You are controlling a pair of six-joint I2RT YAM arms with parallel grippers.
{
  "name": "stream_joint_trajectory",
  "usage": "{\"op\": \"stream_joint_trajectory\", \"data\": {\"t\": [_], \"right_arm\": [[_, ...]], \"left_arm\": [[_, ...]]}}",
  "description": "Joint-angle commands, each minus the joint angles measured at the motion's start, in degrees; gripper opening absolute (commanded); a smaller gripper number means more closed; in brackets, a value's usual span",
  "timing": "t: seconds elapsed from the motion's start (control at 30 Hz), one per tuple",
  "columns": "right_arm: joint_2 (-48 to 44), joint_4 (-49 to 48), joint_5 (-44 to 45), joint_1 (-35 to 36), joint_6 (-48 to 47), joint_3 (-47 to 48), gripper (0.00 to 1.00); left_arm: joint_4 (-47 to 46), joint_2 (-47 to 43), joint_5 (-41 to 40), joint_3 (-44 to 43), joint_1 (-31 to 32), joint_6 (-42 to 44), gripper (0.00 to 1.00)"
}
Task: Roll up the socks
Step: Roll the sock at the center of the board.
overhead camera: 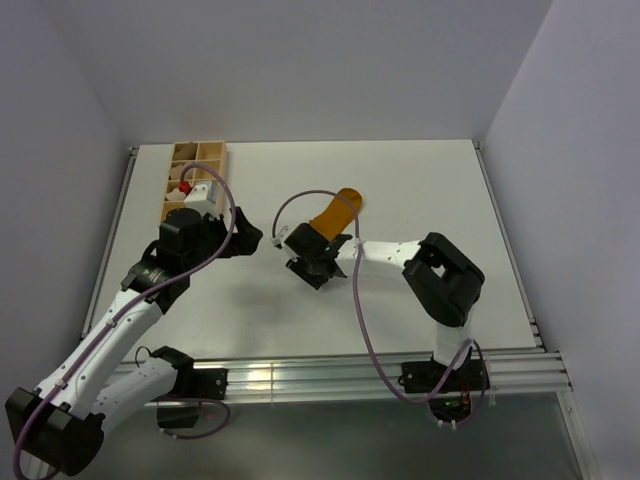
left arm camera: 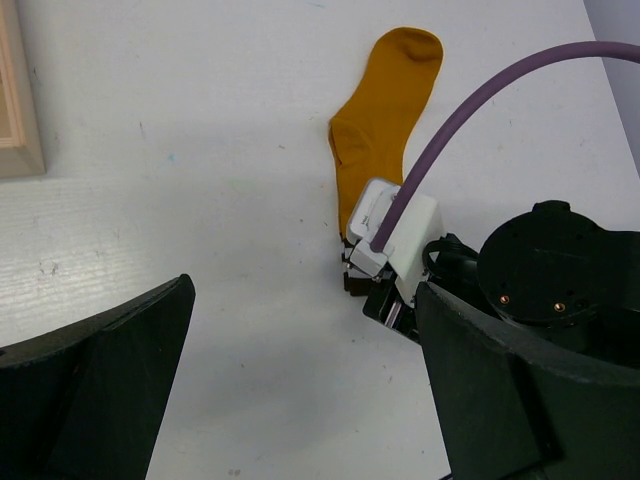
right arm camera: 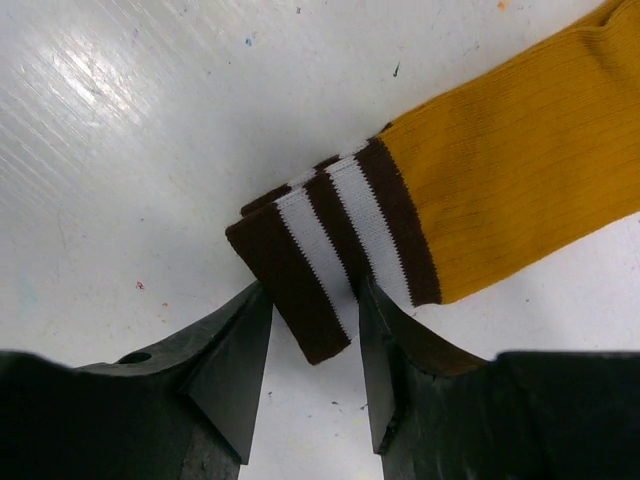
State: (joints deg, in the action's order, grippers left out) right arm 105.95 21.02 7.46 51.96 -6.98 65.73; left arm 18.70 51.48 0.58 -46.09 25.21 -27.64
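**Right gripper** (right arm camera: 312,292) is the nearer arm. Its jaws, half closed, bracket the cuff (right arm camera: 330,215) of the sock (right arm camera: 510,170); whether they pinch it cannot be told. The sock lies flat on the table (right arm camera: 120,120), its long axis running ahead and to the right of the fingertips. **Left gripper** (overhead camera: 248,238) is spread wide and stands apart.

The white worktop (overhead camera: 420,190) carries a mustard-orange sock (overhead camera: 340,208) lying flat near the middle of the frame and a wooden compartment box (overhead camera: 224,160) at the upper left, well apart.

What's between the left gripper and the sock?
Bare table and the right gripper, whose jaws straddle the sock at its cuff; the left wrist view shows it.
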Motion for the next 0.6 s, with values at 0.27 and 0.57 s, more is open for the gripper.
{"op": "stream_joint_trajectory", "data": {"t": [0.27, 0.57], "right_arm": [[3.1, 0.7, -1.4, -0.5, 0.8, 1.5, 0.37], [4.4, 2.4, -6.1, -1.3, 2.1, 4.1, 0.2]], "left_arm": [[-0.7, -0.2, -0.3, 0.3, 0.2, 1.0, 0.99], [-0.7, -0.1, -0.3, 0.3, 0.2, 0.9, 0.99]]}}
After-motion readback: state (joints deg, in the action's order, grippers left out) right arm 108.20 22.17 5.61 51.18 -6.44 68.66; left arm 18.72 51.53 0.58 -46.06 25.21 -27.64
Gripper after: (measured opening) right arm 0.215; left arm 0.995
